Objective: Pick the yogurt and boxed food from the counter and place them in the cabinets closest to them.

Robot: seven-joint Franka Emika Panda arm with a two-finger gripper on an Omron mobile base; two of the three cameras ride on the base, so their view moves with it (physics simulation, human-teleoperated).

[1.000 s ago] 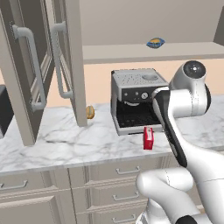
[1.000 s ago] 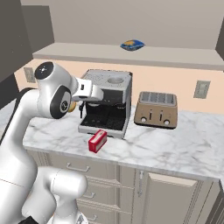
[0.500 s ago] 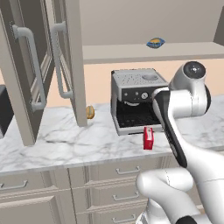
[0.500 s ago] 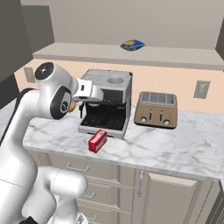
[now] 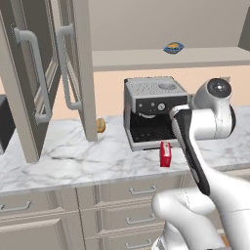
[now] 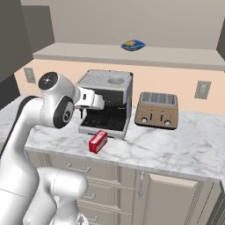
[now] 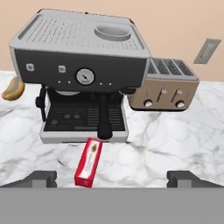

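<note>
The pincer (image 7: pixel 111 177) hung above the bench (image 7: pixel 175 140) with its two dark fingertips (image 7: pixel 41 178) spread wide apart, nothing between them. In the hand view the boxed food (image 7: pixel 89 162), a small red box, lay on the marble below the pincer and toward its left fingertip, clear of both tips. The box sat just in front of the drip tray of a grey espresso machine (image 7: pixel 83 65), which stood straight ahead of the pincer. Beyond the machine to the right stood a tan toaster (image 7: pixel 168 87), close beside it. Off to the left of the pincer a small brown rounded item (image 7: pixel 13 89) rested on the marble near the wall.

From the left base view the red box (image 5: pixel 165 154) stood on the bench (image 5: pixel 73 158) just before the espresso machine (image 5: pixel 151 110), with the white arm's forearm rising beside it. Wall cabinets (image 5: pixel 46 73) with long bar handles hung open well to the left. On the shelf (image 5: pixel 166 57) above the machine lay a flat blue-and-yellow item (image 5: pixel 173 47).

From the right base view the hand (image 6: pixel 90 99) was held up level with the front of the machine, above the red box (image 6: pixel 98 141).
</note>
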